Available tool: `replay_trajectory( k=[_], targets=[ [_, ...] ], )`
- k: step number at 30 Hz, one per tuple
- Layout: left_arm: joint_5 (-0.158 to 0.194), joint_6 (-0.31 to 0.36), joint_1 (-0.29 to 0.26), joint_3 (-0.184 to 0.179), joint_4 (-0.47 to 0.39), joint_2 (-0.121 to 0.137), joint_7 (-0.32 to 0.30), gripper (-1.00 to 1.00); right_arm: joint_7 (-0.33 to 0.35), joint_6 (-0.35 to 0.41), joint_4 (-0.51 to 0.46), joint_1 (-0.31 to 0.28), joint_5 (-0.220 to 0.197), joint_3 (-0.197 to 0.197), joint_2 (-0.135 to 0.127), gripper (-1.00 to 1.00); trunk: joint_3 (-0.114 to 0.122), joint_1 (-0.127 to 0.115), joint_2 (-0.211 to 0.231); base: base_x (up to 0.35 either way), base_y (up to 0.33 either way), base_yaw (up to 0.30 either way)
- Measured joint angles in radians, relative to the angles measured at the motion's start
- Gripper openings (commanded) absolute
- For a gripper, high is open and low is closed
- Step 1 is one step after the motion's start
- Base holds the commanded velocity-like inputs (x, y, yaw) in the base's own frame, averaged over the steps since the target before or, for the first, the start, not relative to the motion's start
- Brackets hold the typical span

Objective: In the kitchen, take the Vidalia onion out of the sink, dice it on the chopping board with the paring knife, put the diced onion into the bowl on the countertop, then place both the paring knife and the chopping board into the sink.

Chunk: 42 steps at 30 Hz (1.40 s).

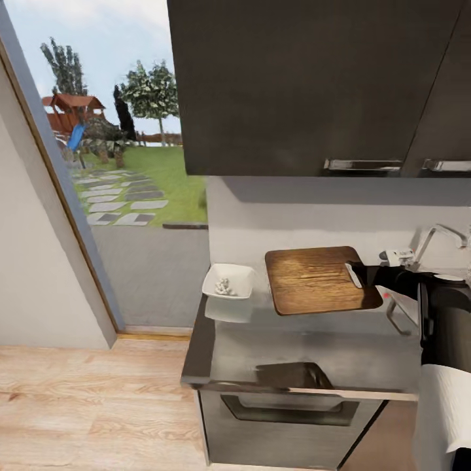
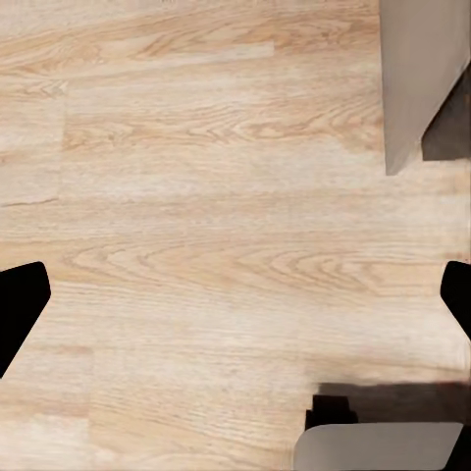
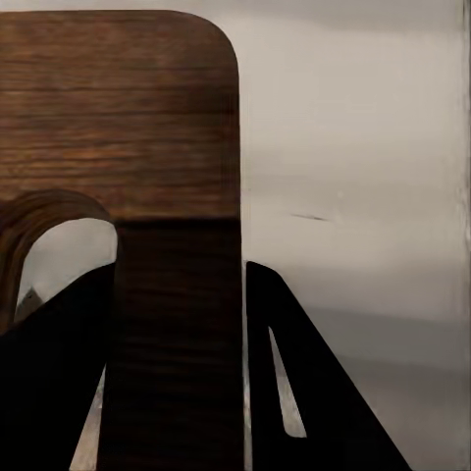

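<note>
Your right gripper (image 1: pixel 364 273) was clamped on the chopping board (image 1: pixel 318 278), its dark fingers (image 3: pixel 314 392) pinching the board's end by the slot-shaped handle hole (image 3: pixel 59 255), one through the hole and the other outside the board's outer edge. You held the board lifted off the countertop (image 1: pixel 314 347), roughly level and slightly tilted, with its shadow lying on the glossy grey surface below. Just beside the board's far end from the gripper sat the white bowl (image 1: pixel 229 280), resting near the countertop's edge with small pale diced pieces (image 1: pixel 224 286) inside it. Behind your right arm (image 1: pixel 438 301) the steel tap (image 1: pixel 439 237) rose at the edge of the head view; the sink basin itself could not be made out. Dark grey wall cabinets (image 1: pixel 307 85) hung above the grey backsplash (image 1: pixel 294 216), and a drawer front (image 1: pixel 288 412) sat under the countertop. Your left gripper (image 2: pixel 235 294) hung over the light wood floor (image 2: pixel 196 196), its two black fingertips (image 2: pixel 20 304) spread wide at opposite edges of the wrist view with nothing between them. A large window (image 1: pixel 124 131) beside the counter showed a garden.
</note>
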Motion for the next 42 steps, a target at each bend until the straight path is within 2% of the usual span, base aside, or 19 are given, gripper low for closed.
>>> replay_trajectory(
  k=[7,21,23,24,27,34,36,40,42],
  targets=[
    [-0.001,0.000,0.000,0.000,0.000,0.000,0.000,1.00,0.000,-0.010,0.001,0.000,0.001,0.000,0.000,-1.00,0.000,0.000,0.000,-0.031,-0.257,0.000],
    [0.000,0.000,0.000,0.000,0.000,-0.001,0.001,1.00,0.000,-0.015,0.003,0.002,-0.003,-0.001,0.001,-1.00,0.000,0.000,0.000,-0.003,-0.021,0.000],
    [0.000,0.000,0.000,0.000,0.000,-0.001,0.001,1.00,0.000,-0.041,0.033,0.003,-0.004,-0.001,0.002,-1.00,0.000,0.000,0.000,0.000,-0.243,0.000],
    [0.000,0.000,0.000,0.000,0.000,-0.001,0.001,1.00,0.001,-0.103,0.087,0.003,-0.003,-0.001,0.002,-1.00,0.000,0.000,0.000,0.000,-0.293,0.000],
    [0.001,0.000,0.000,0.000,0.000,-0.001,0.002,1.00,0.001,-0.160,0.159,0.003,0.001,-0.003,0.001,-1.00,0.000,0.000,0.000,0.000,-0.306,0.000],
    [0.001,0.000,0.000,0.000,0.000,0.001,0.002,1.00,0.006,-0.187,0.201,0.003,0.005,-0.008,-0.007,-1.00,0.000,0.000,0.000,0.000,-0.315,0.000],
    [0.001,0.000,0.000,0.000,0.000,0.001,0.002,1.00,0.006,-0.189,0.203,0.003,0.007,-0.021,-0.012,-1.00,0.000,0.000,0.000,0.000,-0.317,0.000],
    [0.001,0.000,0.000,0.000,0.000,0.000,0.002,1.00,0.007,-0.190,0.205,0.003,0.006,-0.092,-0.015,-1.00,0.000,0.000,0.000,0.000,-0.317,0.000],
    [0.001,0.000,0.000,0.000,0.000,0.000,0.002,1.00,0.007,-0.188,0.205,0.003,0.003,-0.103,-0.015,-1.00,0.000,0.000,0.000,0.000,-0.317,0.000]
  ],
)
